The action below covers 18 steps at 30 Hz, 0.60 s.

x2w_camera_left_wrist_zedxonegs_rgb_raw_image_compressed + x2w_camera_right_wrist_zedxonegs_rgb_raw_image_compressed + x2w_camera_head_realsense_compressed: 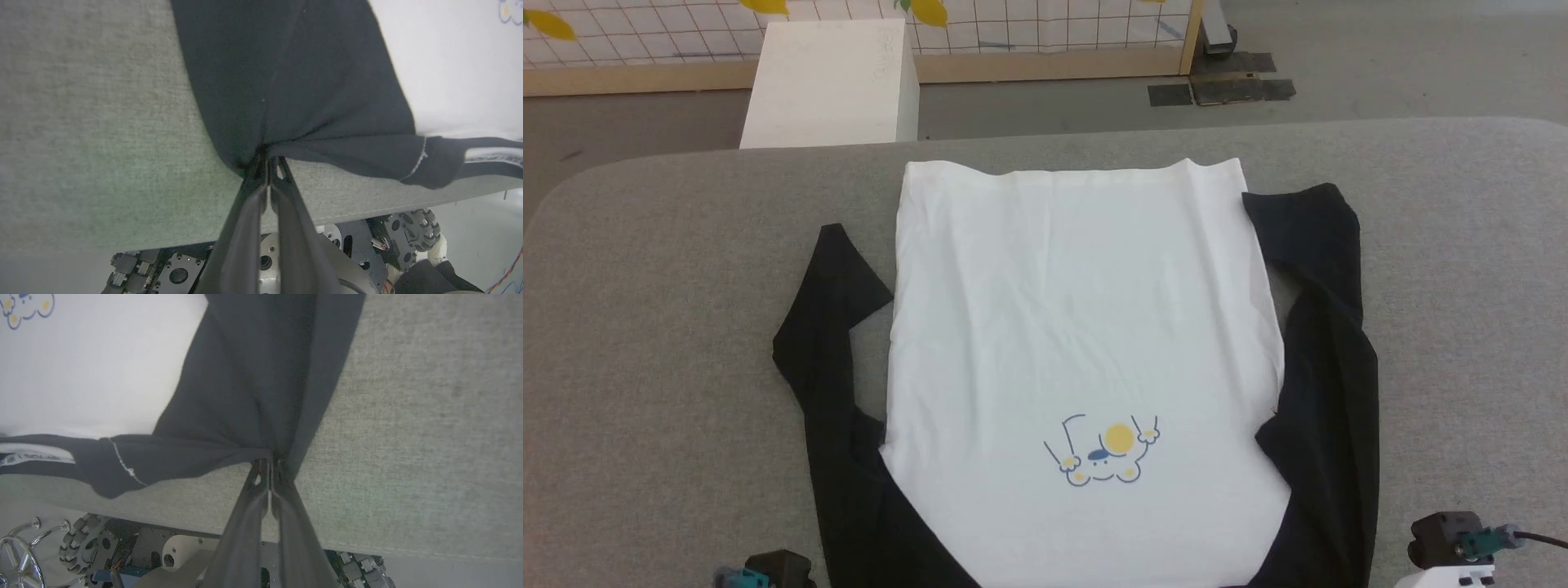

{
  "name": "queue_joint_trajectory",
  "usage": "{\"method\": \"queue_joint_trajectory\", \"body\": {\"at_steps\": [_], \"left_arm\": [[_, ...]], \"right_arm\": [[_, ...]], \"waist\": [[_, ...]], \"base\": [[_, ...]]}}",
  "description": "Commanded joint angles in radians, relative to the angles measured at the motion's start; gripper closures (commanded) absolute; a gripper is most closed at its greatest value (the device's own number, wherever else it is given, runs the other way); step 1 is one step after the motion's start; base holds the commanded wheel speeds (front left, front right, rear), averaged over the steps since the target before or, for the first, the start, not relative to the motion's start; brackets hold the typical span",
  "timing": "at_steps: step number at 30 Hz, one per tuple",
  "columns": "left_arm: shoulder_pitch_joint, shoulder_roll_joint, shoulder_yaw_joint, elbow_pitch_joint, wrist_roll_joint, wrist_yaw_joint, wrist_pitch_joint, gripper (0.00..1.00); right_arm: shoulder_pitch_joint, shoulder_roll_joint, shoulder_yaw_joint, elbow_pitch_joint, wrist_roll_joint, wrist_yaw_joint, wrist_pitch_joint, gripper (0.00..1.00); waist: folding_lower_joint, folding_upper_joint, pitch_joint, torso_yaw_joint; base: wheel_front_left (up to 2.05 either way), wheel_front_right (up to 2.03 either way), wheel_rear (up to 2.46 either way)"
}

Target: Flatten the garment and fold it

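The garment lies spread on the grey table, white body up, hem at the far side, a small cartoon print near me. Its black sleeves run crumpled along both sides of the body. In the left wrist view my left gripper is shut on the black shoulder fabric near the table's front edge. The right wrist view shows my right gripper pinching the black cloth of the other shoulder the same way. The black collar lies just inside the edge between them.
A white box stands on the floor beyond the table, in front of a wood-framed wire mesh panel. Dark floor plates lie at the back right. My wheeled base shows under the table's front edge.
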Motion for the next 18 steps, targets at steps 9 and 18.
{"method": "queue_joint_trajectory", "body": {"at_steps": [9,18], "left_arm": [[-0.019,-0.080,0.023,0.021,-0.076,-0.081,-0.146,0.00],[-0.095,-0.112,0.097,-0.070,-0.048,-0.112,-0.342,0.00]], "right_arm": [[-0.004,-0.001,-0.013,-0.031,0.013,-0.009,-0.103,0.00],[-0.021,0.025,-0.059,-0.175,-0.009,-0.009,-0.261,0.00]], "waist": [[0.0001,0.0076,-0.031,0.003],[0.0001,0.0076,-0.042,-0.003]], "base": [[0.00,0.00,0.00],[0.00,0.00,0.00]]}}
